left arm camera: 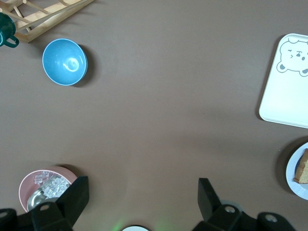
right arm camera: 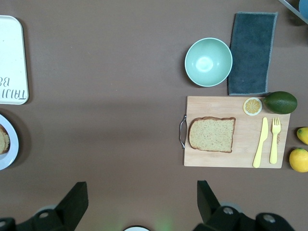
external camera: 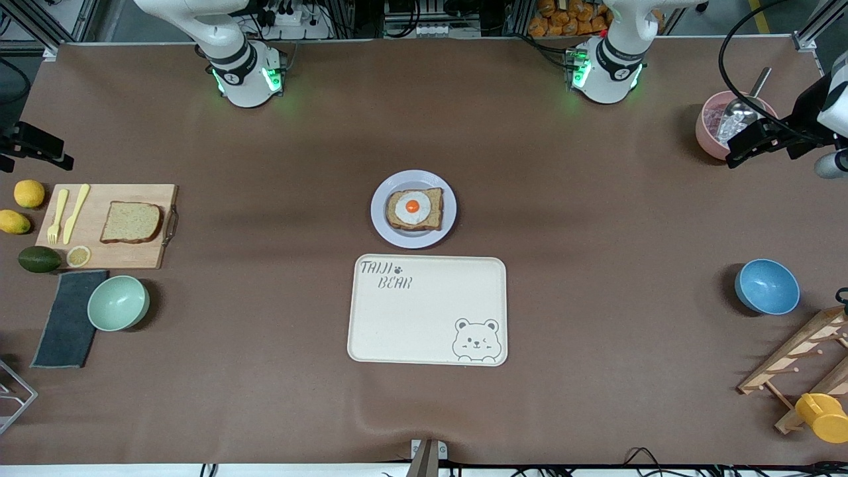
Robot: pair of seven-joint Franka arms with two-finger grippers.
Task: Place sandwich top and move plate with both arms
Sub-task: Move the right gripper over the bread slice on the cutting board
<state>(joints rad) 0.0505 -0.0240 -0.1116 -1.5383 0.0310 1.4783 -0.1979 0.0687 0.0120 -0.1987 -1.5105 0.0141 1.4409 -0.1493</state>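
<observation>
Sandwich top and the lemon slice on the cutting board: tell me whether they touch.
Apart. The right wrist view shows bare cutting board between the sandwich top and the lemon slice; the front view shows the same gap.

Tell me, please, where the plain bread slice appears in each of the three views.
Front view: the plain bread slice lies on the wooden cutting board, at the right arm's end of the table.
Left wrist view: not in it.
Right wrist view: on the same board.
Shared landmark: the bear-print tray.
</observation>
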